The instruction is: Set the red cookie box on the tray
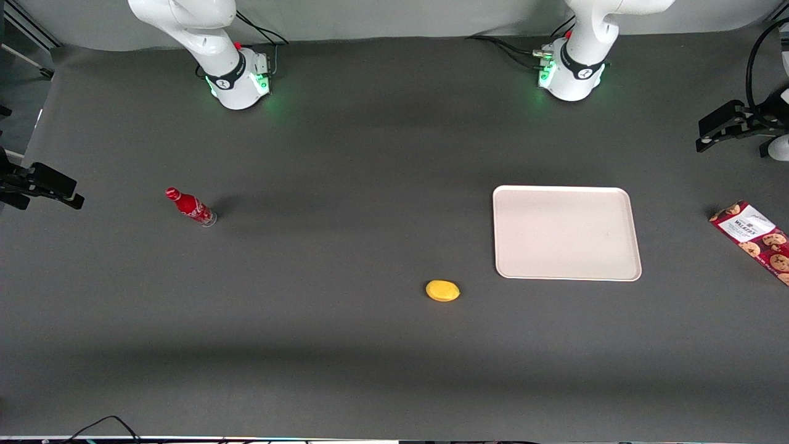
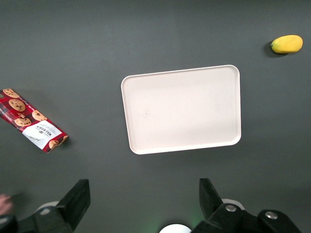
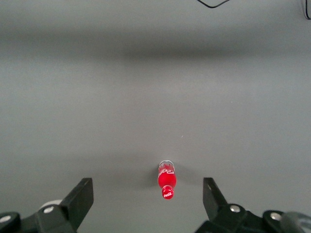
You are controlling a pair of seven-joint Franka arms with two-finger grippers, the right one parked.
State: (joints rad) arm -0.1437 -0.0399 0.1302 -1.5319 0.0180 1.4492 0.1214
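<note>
The red cookie box lies flat on the dark table at the working arm's end, apart from the tray and partly cut off by the front view's edge. It also shows in the left wrist view, with its white label and cookie pictures facing up. The cream-white tray lies flat with nothing on it; the left wrist view shows all of it. My left gripper is open and holds nothing. It hangs high above the table, over the strip between the tray and the arm's base. It is at the right edge of the front view.
A yellow oval fruit lies nearer the front camera than the tray, also in the left wrist view. A small red soda bottle stands toward the parked arm's end. Black grippers hang above both table ends.
</note>
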